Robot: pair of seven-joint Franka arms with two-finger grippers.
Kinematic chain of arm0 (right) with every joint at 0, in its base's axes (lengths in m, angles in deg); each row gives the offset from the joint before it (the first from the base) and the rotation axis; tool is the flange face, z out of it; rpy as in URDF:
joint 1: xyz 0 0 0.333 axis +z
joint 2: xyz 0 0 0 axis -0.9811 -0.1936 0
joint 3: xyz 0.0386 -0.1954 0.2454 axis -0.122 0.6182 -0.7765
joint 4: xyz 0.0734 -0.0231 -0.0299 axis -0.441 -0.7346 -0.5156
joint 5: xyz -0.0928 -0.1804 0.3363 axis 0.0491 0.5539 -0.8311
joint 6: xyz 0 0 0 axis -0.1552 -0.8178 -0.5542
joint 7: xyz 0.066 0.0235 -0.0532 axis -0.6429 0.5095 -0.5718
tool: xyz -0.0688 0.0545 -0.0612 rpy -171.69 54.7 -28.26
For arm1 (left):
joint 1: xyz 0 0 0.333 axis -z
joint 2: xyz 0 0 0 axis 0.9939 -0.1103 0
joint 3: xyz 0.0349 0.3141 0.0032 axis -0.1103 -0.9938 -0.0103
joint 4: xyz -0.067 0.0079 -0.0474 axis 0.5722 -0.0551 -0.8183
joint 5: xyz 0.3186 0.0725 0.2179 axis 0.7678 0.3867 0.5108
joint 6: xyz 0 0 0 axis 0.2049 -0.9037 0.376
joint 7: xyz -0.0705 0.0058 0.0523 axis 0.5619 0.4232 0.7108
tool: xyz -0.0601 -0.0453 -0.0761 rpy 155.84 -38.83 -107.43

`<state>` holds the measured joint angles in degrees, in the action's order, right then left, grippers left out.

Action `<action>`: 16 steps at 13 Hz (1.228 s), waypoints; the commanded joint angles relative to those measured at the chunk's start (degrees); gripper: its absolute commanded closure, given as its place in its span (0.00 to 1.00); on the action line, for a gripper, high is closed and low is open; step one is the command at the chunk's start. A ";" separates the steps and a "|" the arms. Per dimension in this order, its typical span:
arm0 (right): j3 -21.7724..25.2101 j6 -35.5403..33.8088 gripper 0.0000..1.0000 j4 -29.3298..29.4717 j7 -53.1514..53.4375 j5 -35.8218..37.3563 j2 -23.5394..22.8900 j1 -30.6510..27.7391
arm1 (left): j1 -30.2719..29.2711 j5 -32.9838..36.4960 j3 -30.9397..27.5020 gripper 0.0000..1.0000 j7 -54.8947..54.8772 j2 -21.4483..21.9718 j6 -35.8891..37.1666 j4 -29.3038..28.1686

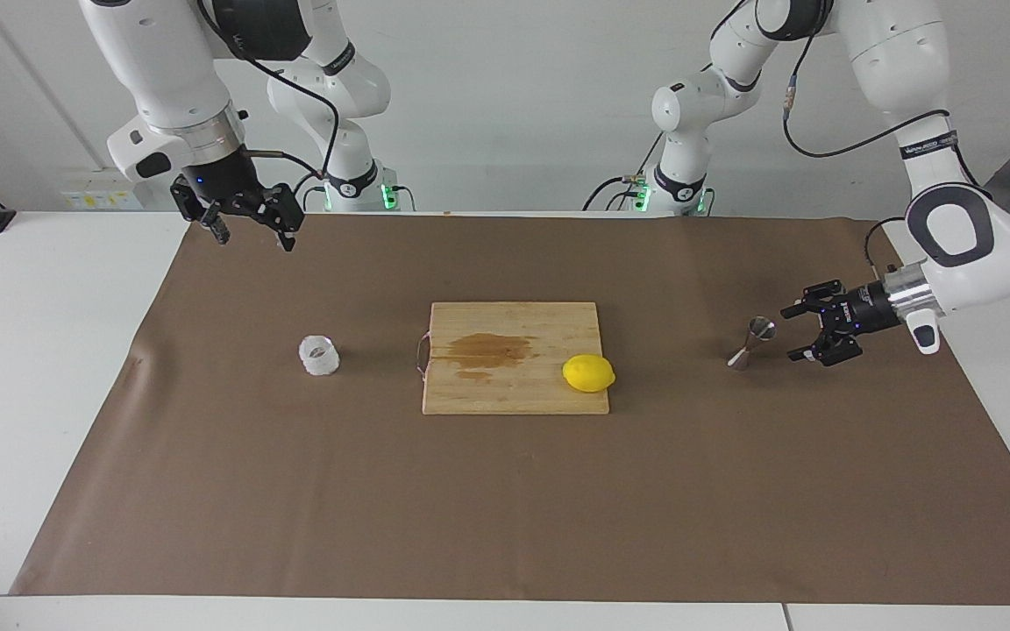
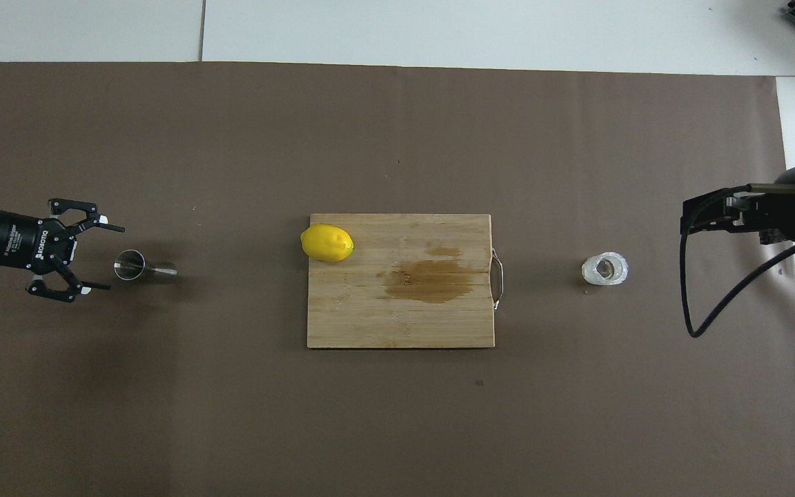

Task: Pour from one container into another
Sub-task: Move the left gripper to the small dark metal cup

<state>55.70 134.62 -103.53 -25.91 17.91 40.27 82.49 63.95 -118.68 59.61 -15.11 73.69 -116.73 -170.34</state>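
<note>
Jigger (image 1: 752,342) just beside spread left hand (image 1: 791,334), untouched, open mat (image 1: 505,491) around.

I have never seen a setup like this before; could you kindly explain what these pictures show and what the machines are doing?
These are two robot arms at a table covered with brown paper. One picture faces them from across the table; the other looks down from above their own end.

In the middle lies a stained wooden cutting board with a lemon on it. A small ribbed glass cup stands toward the right arm's end, a steel jigger toward the left arm's end.

The left gripper is low beside the jigger, jaws open, not touching it. The right gripper waits, raised over the paper's edge, jaws open. Nothing is held.
</note>
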 commanded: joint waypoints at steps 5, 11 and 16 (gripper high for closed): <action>-0.26 -0.90 0.00 0.56 -1.43 -0.38 -0.24 -0.57 | 0.55 -3.57 -0.38 0.00 1.19 5.43 -1.95 -6.83; -0.26 -0.82 0.00 0.56 -1.43 -0.38 -0.24 -0.57 | 1.16 -4.19 -0.38 0.00 3.30 6.05 -5.02 -9.03; -0.26 -0.82 0.00 0.56 -1.43 -0.38 -0.24 -0.57 | 1.52 -5.77 -0.38 0.00 4.17 6.05 -5.72 -9.21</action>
<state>55.70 134.62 -103.53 -25.91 17.91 40.27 82.49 64.37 -122.72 59.77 -12.19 77.65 -120.49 -177.18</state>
